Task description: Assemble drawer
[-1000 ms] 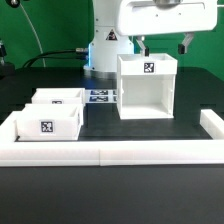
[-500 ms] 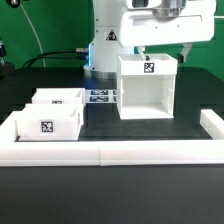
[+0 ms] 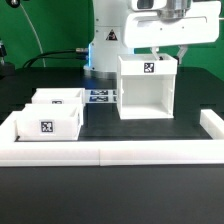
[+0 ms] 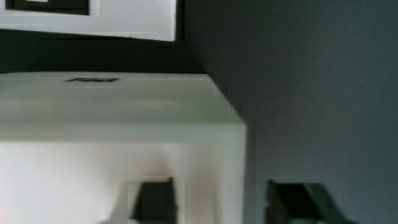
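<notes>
The drawer's big white box housing stands right of centre on the black table, with a tag on its top front. Two small open-top trays sit one behind the other at the exterior view's left. My gripper hangs just behind and above the housing's top right edge, half open and empty. In the wrist view my gripper straddles the housing's side edge: one fingertip is over the white housing, the other is over the dark table.
A long low white border wall runs along the front and turns up at both sides. The marker board lies flat behind the trays and also shows in the wrist view. The robot base stands at the back.
The gripper has come down a little, above the housing's top. It is closing. The housing and trays have not moved.
</notes>
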### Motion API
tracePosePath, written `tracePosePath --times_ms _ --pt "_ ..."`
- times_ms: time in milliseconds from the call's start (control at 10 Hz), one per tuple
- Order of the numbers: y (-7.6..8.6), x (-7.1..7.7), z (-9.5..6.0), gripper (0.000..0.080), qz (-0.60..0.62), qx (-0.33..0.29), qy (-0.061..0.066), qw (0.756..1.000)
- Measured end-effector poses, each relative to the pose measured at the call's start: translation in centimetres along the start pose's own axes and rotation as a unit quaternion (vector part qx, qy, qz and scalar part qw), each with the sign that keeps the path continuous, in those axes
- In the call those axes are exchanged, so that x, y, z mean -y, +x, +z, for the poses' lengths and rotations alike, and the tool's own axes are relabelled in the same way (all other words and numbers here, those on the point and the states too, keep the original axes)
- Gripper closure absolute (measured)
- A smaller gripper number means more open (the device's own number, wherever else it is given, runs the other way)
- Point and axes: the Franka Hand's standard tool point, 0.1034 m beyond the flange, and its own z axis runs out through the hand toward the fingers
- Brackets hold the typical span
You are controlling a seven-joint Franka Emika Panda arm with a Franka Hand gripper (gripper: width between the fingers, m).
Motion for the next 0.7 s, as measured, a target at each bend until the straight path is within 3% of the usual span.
tracePosePath --times_ms 100,200,700 --pt "0.0 0.0 0.0 0.0693 0.0 0.0 0.0 1.0" --pt "0.02 0.0 -0.02 0.0763 0.0 0.0 0.0 1.0" --pt "0.02 0.0 -0.02 0.0763 0.0 0.0 0.0 1.0"
